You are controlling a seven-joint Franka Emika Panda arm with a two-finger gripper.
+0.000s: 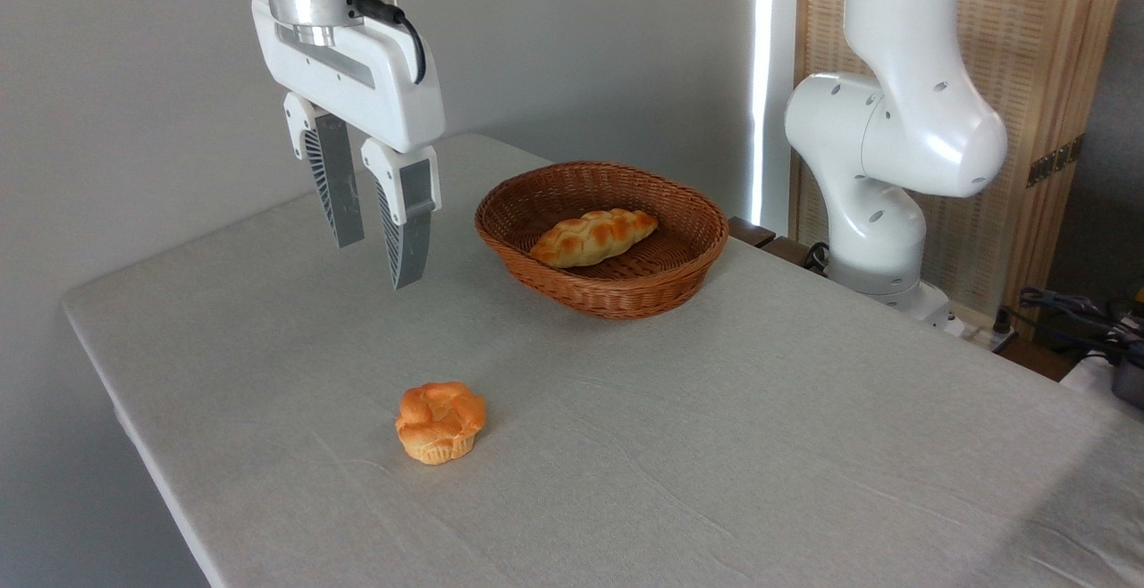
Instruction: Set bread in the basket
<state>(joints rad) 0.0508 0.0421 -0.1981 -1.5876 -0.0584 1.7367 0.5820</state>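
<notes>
A pale grey cloth-covered worktop [715,445] stretches before a grey wall, with a slatted wooden screen [1028,79] at the right. My arm's top is cut off by the frame. The reddish-brown woven wicker basket [601,289] holds the golden braided loaf of bread [593,237]. My pincer [380,262] hangs empty, fingers apart, left of the basket. A small round muffin-shaped bun [441,422] sits nearer the front.

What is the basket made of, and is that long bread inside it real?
The basket looks like woven wicker, reddish-brown with a slight sheen; you can see the strands crossing along its wall. The braided bread is golden with browned patches and looks smooth and a bit glossy. It could be real or a plastic or foam model; the picture cannot settle that.
</notes>
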